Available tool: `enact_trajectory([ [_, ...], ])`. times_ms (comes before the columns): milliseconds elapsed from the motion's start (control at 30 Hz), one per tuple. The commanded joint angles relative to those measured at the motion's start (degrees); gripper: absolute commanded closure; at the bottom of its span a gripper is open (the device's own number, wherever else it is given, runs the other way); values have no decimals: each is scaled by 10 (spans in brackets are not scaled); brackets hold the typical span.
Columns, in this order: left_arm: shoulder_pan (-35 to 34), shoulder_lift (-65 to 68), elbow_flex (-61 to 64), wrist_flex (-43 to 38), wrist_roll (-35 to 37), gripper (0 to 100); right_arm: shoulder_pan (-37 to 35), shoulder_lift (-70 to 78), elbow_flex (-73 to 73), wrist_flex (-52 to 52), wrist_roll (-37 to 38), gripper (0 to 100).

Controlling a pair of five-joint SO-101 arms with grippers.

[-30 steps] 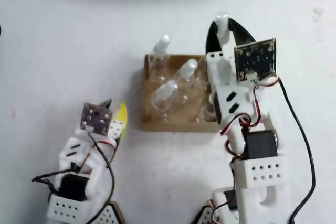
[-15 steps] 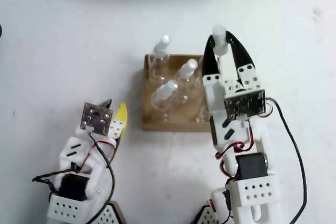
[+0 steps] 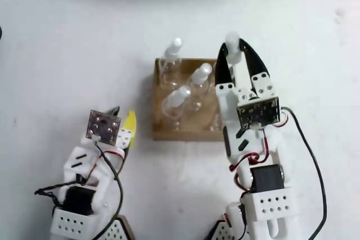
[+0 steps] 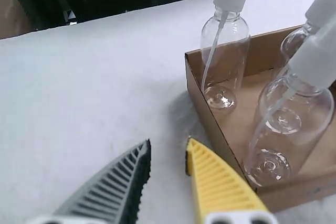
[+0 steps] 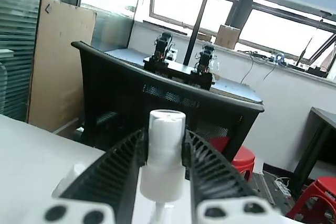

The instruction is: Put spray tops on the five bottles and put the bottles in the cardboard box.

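Observation:
My right gripper (image 3: 233, 44) is shut on a white spray top (image 3: 232, 39) held over the far right corner of the cardboard box (image 3: 157, 91). In the right wrist view the black fingers (image 5: 115, 163) clamp the spray top (image 5: 164, 163) from both sides; what hangs under it is hidden. Several clear bottles with spray tops stand in the box, among them one at the far left corner (image 3: 170, 63) and one in the middle (image 3: 177, 104). My left gripper (image 3: 124, 121) rests open on the table beside the box's near left corner, its grey and yellow fingers (image 4: 215, 187) holding nothing.
The white table (image 3: 73, 49) spreads wide to the left of and beyond the box. The right arm's body (image 3: 253, 139) lies along the box's right side. Black chairs and room clutter line the table's far edge.
The right arm has drawn back toward the near edge and its wrist has dropped, carrying the spray top slightly nearer and to the left. The left arm has not moved.

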Motion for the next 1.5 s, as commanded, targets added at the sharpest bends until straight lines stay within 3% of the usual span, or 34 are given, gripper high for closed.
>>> enact_trajectory([
  [0, 7, -4, 0, -1, -7, 895, 0, -10, 12, -15, 8, 984],
  [500, 7, -4, 0, -1, -7, 895, 15, -11, -32, -73, 8, 983],
  [933, 7, -4, 0, -2, -7, 895, 7, -104, -43, 61, 8, 983],
  [1467, 7, -4, 0, -1, -7, 895, 5, -69, 5, 57, 3, 983],
])
